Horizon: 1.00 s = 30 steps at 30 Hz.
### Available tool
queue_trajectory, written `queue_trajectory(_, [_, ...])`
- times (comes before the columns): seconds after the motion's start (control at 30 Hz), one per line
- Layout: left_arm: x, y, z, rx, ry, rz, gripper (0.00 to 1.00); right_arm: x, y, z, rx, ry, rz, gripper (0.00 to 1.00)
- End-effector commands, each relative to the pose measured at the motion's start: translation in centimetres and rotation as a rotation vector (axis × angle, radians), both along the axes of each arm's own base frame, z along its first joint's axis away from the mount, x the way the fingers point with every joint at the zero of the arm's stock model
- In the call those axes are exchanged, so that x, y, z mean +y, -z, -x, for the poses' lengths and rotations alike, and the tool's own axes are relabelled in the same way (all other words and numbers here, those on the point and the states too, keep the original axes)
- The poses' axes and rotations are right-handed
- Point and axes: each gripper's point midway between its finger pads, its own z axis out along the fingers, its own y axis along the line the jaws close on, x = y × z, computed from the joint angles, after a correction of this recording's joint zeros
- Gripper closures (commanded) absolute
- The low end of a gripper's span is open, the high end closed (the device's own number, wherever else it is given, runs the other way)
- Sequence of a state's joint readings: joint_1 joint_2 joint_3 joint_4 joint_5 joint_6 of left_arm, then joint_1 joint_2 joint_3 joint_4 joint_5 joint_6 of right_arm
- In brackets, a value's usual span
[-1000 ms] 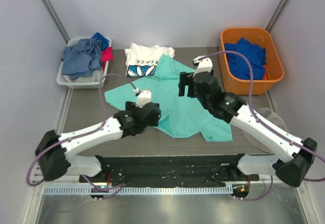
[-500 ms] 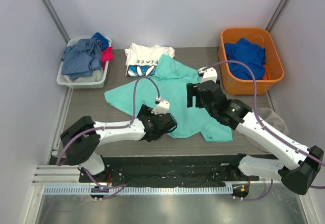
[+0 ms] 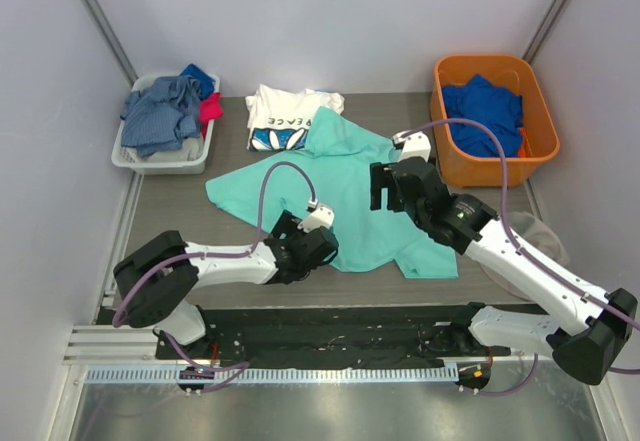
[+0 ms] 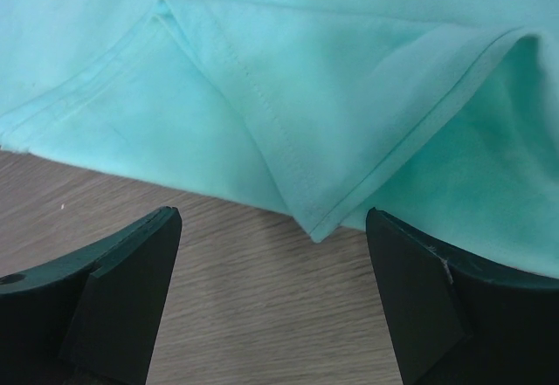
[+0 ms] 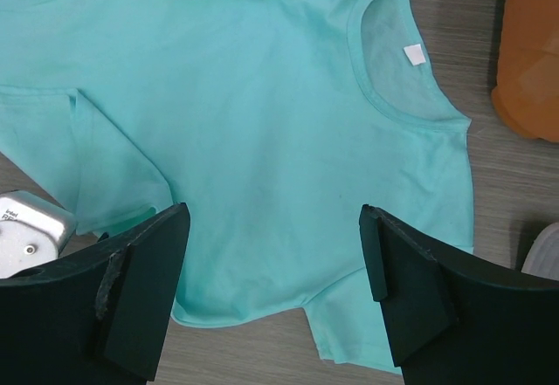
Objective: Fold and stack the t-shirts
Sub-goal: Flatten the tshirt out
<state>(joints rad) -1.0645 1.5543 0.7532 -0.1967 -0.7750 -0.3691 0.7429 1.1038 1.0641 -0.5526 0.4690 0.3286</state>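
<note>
Mint-teal t-shirt (image 3: 345, 196) lies spread but rumpled at ctr of the counter (image 3: 170, 221) in the top view. Its far tip laps onto the white PEACE t-shirt (image 3: 280, 119) at upper ctr. The cloth runs approx diagonal, upper ctr to lower right, w/ one flap out to the left.

Key relation is the tee's near edge vs the left tool (image 4: 272, 223). In the left wrist view a doubled-over hem corner (image 4: 301, 193) points down toward that tool. It sits dead ahead, approx centred btwn the two fingers and just beyond their tips, not touching. Bare counter shows under the gap. The fingers stand wide apart w/ nothing in them, and the tool looks low to the counter. A short straight push fwd would prob. bring the corner in btwn the fingers w/o any sideways shift.

Right tool (image 5: 272, 219) hangs over the tee's middle, looking down, also wide apart and empty. In the right wrist view the collar w/ its white label (image 5: 413, 53) sits upper right, toward the orange bin (image 5: 533, 62). That tool has cloth all round it and no edge close by, so the left tool is the nearer one for a hem grab. Risk: the corner is 2 layers, and a shallow bite may take only the top one
</note>
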Motion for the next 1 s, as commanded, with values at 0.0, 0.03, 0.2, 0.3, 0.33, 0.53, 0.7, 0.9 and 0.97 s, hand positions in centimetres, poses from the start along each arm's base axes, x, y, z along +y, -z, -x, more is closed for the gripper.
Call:
queue_trajectory(0.0, [-2.3,-1.6,-1.9,-0.057,0.036,0.099,0.08,-0.2,-1.9,-0.4,-0.037,0.015,-0.043,0.13])
queue_trajectory(0.03, [-2.5,-1.6,-2.0,-0.053,0.038,0.100,0.09,-0.2,-1.9,-0.4,-0.036,0.013,-0.041,0.13])
queue_trajectory(0.2, [-2.3,-1.1,-2.5,-0.042,0.037,0.100,0.15,-0.7,-1.8,-0.5,-0.033,0.025,-0.029,0.13])
queue_trajectory(0.3, [-2.0,-0.8,-2.7,-0.033,0.031,0.105,0.18,-0.9,-1.7,-0.6,-0.032,0.030,-0.026,0.13])
queue_trajectory(0.33, [-1.9,-0.7,-2.7,-0.029,0.029,0.106,0.19,-0.9,-1.7,-0.6,-0.031,0.031,-0.024,0.13])
queue_trajectory(0.53, [-1.3,0.1,-3.0,-0.007,0.028,0.111,0.22,-0.7,-1.2,-0.7,-0.019,0.025,-0.021,0.12])
queue_trajectory(0.7, [-1.6,0.5,-3.2,0.003,0.034,0.131,0.25,-0.8,-1.2,-0.8,-0.020,0.028,-0.017,0.12])
queue_trajectory(0.9, [-2.2,1.2,-2.9,0.034,0.053,0.142,0.34,-1.0,-1.2,-0.8,-0.018,0.035,-0.018,0.12])
queue_trajectory(0.97, [-2.6,1.2,-2.8,0.042,0.063,0.150,0.38,-1.1,-1.2,-0.9,-0.019,0.036,-0.017,0.12])
